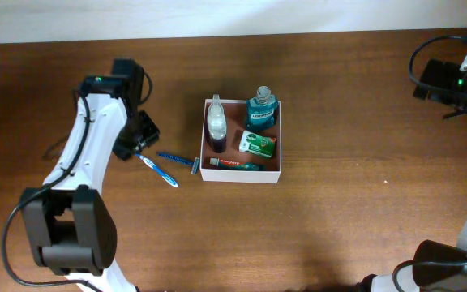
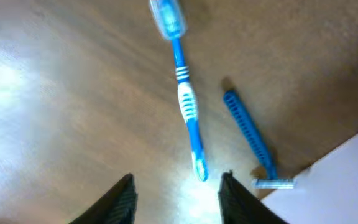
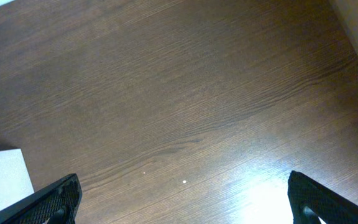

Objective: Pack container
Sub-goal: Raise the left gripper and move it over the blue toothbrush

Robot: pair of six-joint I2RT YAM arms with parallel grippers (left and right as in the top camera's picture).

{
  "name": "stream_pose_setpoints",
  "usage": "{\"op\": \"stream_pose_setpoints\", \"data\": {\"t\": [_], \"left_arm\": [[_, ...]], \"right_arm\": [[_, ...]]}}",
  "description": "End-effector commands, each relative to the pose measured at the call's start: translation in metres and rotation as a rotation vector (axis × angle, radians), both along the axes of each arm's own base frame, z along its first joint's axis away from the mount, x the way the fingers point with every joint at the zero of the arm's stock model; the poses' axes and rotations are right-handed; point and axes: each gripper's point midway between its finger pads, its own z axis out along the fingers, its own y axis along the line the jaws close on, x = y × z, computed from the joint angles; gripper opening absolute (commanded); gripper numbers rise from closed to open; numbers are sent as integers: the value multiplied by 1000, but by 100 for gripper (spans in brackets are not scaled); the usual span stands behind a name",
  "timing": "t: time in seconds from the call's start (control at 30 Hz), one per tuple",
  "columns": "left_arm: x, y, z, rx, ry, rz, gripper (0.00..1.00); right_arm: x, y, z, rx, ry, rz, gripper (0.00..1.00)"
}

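The container (image 1: pixel 209 174), a shallow white-walled box with a reddish-brown inside, sits mid-table. It holds a clear bottle (image 1: pixel 216 126), a teal mouthwash bottle (image 1: pixel 262 109), a green packet (image 1: pixel 257 144) and a toothpaste tube (image 1: pixel 235 165). A blue toothbrush (image 1: pixel 159 169) (image 2: pixel 184 99) and a blue razor (image 1: pixel 181 160) (image 2: pixel 248 134) lie on the table just left of it. My left gripper (image 1: pixel 139 148) (image 2: pixel 176 199) hovers open over the toothbrush's handle end, holding nothing. My right gripper (image 1: pixel 436 79) (image 3: pixel 182 199) is wide open at the far right over bare wood.
The container's white wall (image 2: pixel 347 180) fills the lower right of the left wrist view, close to the razor head. A corner of the container (image 3: pixel 2 177) shows at the left edge of the right wrist view. The table's far edge runs behind both arms.
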Motion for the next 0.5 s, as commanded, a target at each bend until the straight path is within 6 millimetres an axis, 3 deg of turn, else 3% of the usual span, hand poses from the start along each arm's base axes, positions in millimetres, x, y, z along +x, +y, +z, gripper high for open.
{"op": "stream_pose_setpoints", "data": {"t": [0.0,0.13,0.27,0.47], "left_arm": [[-6,-10,-27,-61,16,63,39],[-2,-10,-41,-63,-13,62,39],[5,-10,-48,-63,-49,61,33],[5,-10,-55,-65,-59,60,34]], "right_arm": [[2,-1,0,9,-7,-11,99],[2,-1,0,9,-7,-11,99],[2,-1,0,9,-7,-11,99],[2,-1,0,9,-7,-11,99]]}}
